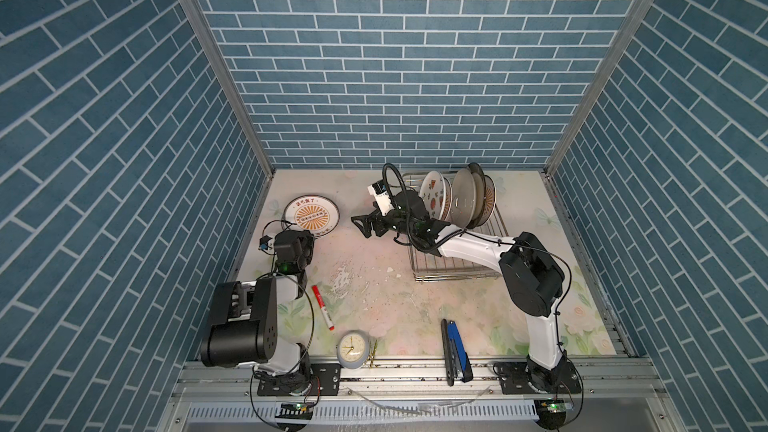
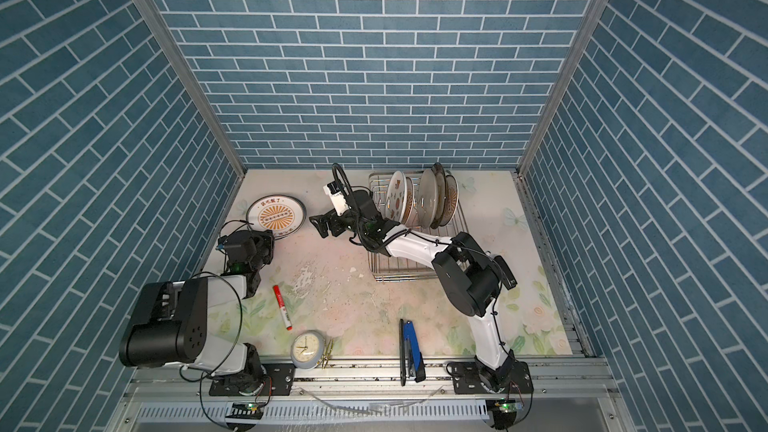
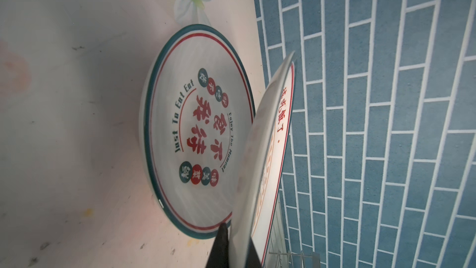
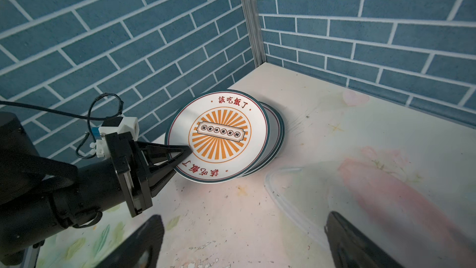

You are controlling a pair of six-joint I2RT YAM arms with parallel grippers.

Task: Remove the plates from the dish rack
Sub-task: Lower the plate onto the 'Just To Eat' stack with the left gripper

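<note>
Left arm sits folded low at front-left, forearm reaching fwd, wrist pitched down. Left tool (image 4: 183,159) is clamped tight on the near rim of the sunburst plate (image 4: 219,135), one black triangular finger above and one below. That plate is tilted, gripped edge raised, over a flat plate (image 3: 198,125) lying on the worktop (image 1: 395,305) by the left wall. Can't tell if the far edges touch.

Right arm has its elbow bent high at right, w/ the forearm crossing over the dish rack (image 1: 457,272) toward centre. Right tool (image 1: 365,224) hovers just left of the rack, jaws spread wide, nothing btwn them.

Rack is silver wire, rectangular, at rear right. Racked plates (image 1: 434,201) stand on edge at its far end: glossy white w/ orange-red motifs, plus a few plain greyish ones.

Sunburst plate is round, shallow, glazed: orange rays, red characters, teal rim. Flat plate is white w/ teal & red rim bands. Worktop is matte, w/ a pale floral print, scuffed.
</note>
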